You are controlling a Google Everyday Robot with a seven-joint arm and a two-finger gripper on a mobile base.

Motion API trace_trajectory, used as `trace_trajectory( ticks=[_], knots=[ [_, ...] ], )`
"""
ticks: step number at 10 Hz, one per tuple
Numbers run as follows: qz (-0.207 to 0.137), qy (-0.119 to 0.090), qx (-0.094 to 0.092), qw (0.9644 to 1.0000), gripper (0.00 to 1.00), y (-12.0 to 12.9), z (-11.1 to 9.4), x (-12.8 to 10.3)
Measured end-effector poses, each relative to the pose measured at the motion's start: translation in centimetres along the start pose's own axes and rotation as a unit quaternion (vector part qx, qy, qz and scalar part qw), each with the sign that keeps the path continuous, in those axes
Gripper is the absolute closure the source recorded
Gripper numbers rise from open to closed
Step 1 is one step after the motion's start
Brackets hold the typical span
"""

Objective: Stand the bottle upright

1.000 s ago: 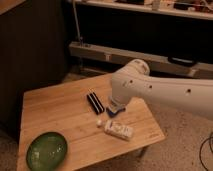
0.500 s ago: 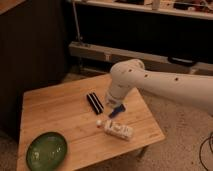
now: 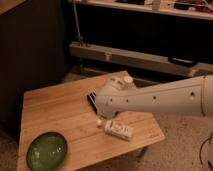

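Bottle [image 3: 119, 130] is noted lying on its side near the front right of the bench [image 3: 55, 107], cap end toward the left. End effector [image 3: 104, 115] is held well above the bench, just beside the cap end, and is largely hidden beneath the arm's rounded housing. Whether it is apart or together cannot be told. Step judged: approach, grasp not yet made. A grip across the body is called for next, then a tilt until the base is set flat. Green bowl [image 3: 46, 149] is well apart.
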Motion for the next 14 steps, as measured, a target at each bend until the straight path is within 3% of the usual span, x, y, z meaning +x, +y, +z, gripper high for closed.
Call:
trace_trajectory(
  ticks=[3, 6, 10, 14],
  knots=[
    [-0.01, 0.004, -0.014, 0.9998, 0.2, -0.2, 1.6, -0.9],
    [-0.002, -0.006, -0.023, 0.9997, 0.2, -0.4, 2.5, -1.3],
    [0.008, -0.023, -0.009, 0.9997, 0.2, -0.3, 4.4, -1.5],
    [0.014, -0.025, 0.032, 0.9991, 0.2, 0.0, 6.0, -1.9]
  ],
)
